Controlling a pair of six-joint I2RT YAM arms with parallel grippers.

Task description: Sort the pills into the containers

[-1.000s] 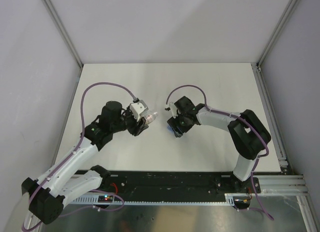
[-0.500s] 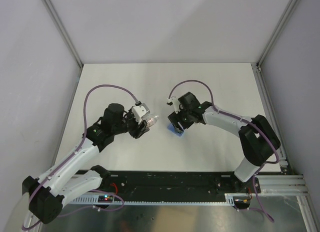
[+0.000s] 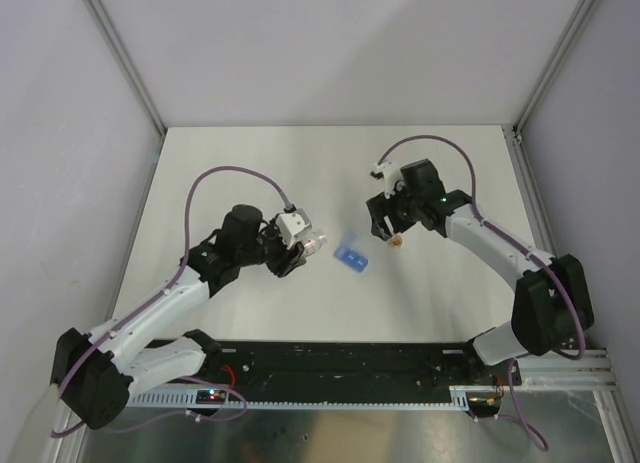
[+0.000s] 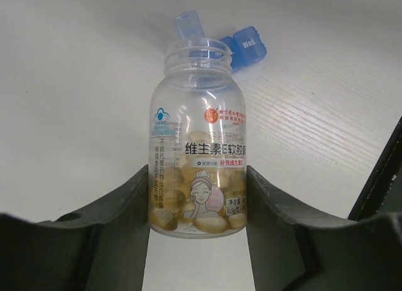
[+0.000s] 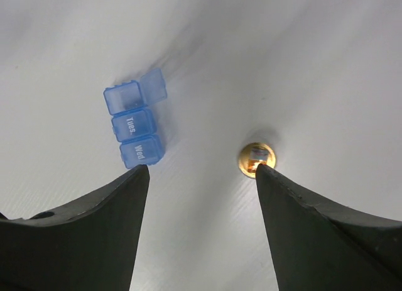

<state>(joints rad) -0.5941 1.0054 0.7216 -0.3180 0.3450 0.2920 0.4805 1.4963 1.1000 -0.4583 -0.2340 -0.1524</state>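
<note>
left gripper (image 4: pixel 199 171): it is squeezing the bottle (image 4: pixel 198 115) low down, one finger on each side.
bottle: it is clear, hard and smooth, with no cap on. its mouth is pointing at the box. it may be slipping if the squeeze is weak, so holding it round the fat part looks best.
pills (image 4: pixel 202 220): they are sitting at the bottom of the bottle. they are looking small, light and smooth, so many may be rolling out at once.
box (image 5: pixel 134 124): it is lying flat on the table (image 3: pixel 250 163), just past the bottle's mouth, between the two grippers. one end lid (image 5: pixel 154 85) is standing open and two are shut. it is looking light, so a bump may be pushing it away.
gold thing (image 5: pixel 256 159): it is small and round, lying near the box. i cannot tell what it is.
right gripper (image 5: pixel 201 171): it is hanging over the table with jaws apart, holding nothing.
</note>
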